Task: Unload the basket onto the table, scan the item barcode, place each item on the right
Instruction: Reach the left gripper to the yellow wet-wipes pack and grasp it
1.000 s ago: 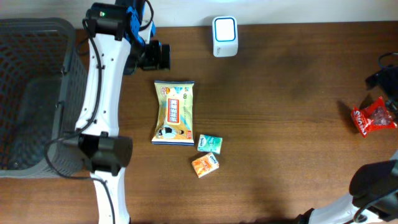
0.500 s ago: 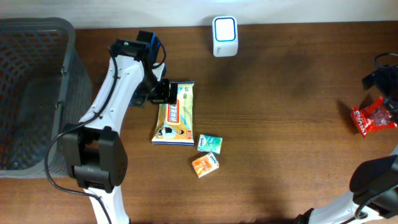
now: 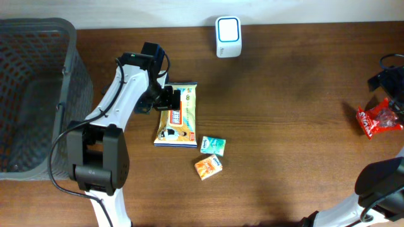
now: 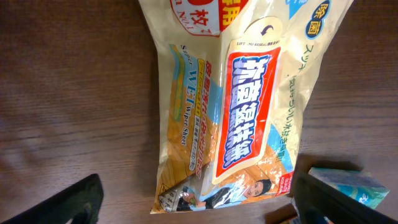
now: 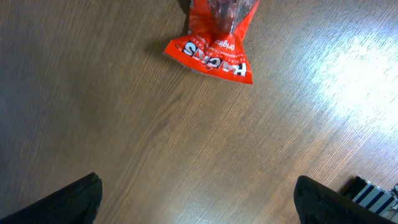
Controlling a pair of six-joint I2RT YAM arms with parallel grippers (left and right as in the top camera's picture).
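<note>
Black-fingered, hovering with the left gripper (image 3: 168, 99) spread wide, pinching nothing, over the yellow plastic wet-wipe packet (image 3: 177, 115).
Finding that packet lying flat, printed face up, on the brown wooden table (image 3: 290, 126), with a small teal box (image 3: 213, 145) and a small orange box (image 3: 208, 168) just beside its near end; seeing the white box-shaped scanner (image 3: 228, 36) well apart at the far edge and a grey mesh basket (image 3: 25, 63) at the left; holding the right gripper (image 5: 196, 202) spread too, above a red crinkled snack packet (image 5: 214, 46).
</note>
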